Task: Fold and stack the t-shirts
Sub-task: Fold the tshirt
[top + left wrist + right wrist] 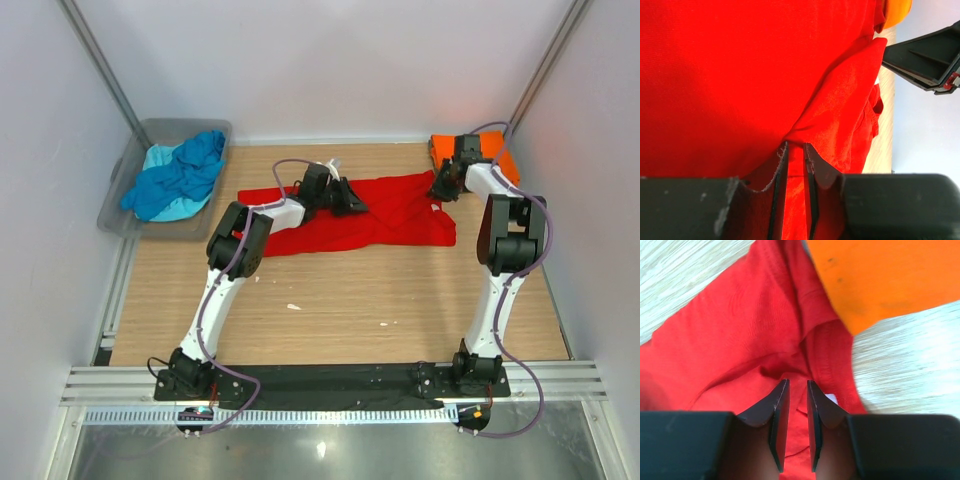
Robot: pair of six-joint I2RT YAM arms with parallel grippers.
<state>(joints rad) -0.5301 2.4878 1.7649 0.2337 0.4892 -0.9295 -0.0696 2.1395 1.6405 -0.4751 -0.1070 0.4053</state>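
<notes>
Wooden table [340, 300] within white walls: one shirt folded, one being folded, two waiting.

A folded orange cloth t-shirt [443, 146] is lying at the far right corner. A bright red cloth t-shirt [400, 215] is lying mid-table, partly folded. A blue cloth t-shirt [185, 175] and a pale turquoise cloth t-shirt [160, 157] are sitting crumpled in a grey translucent plastic tub [115, 205], so most work is judged outstanding. The left gripper [795, 145] is reaching low over the red shirt's middle, jaws nearly together, pinching a ridge of cloth. The right gripper [797, 382] is bending down at its far right edge, beside the orange shirt, jaws opening slightly over red cloth.
</notes>
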